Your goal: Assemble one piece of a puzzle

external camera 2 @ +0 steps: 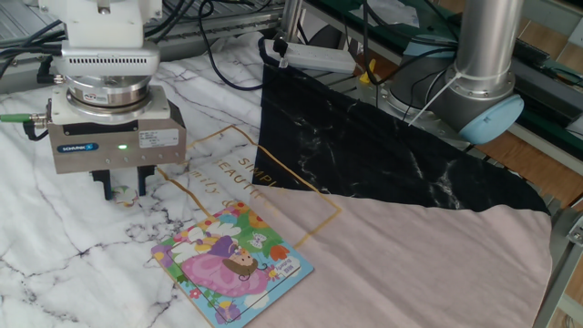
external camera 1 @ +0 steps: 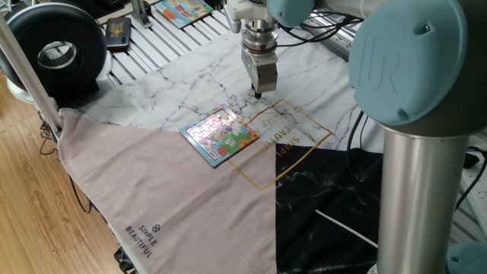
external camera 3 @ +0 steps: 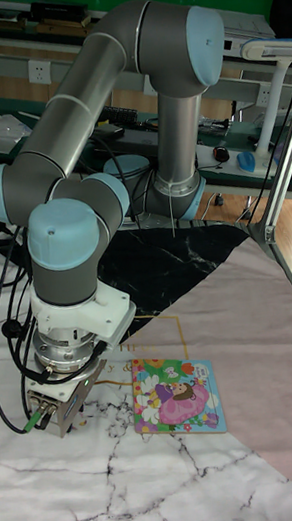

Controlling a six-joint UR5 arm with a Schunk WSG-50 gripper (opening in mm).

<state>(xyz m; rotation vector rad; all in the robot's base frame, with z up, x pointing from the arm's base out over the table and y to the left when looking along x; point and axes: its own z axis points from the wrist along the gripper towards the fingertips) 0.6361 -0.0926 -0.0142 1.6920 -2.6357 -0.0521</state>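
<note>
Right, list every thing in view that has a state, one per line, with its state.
gripper: lowered to the marble cloth, fingers straddling the piece, not visibly closed on it.
piece: flat on the cloth between the fingers, not yet in the puzzle.
puzzle: lying flat on the cloth, picture up, apart from the gripper.
second colourful board: lying flat at the far edge, untouched.
green light on the gripper body: lit.

"SIMPLE BEAUTIFUL" on the pink cloth [external camera 1: 143, 240] (again, partly legible, in its gold frame)
</note>
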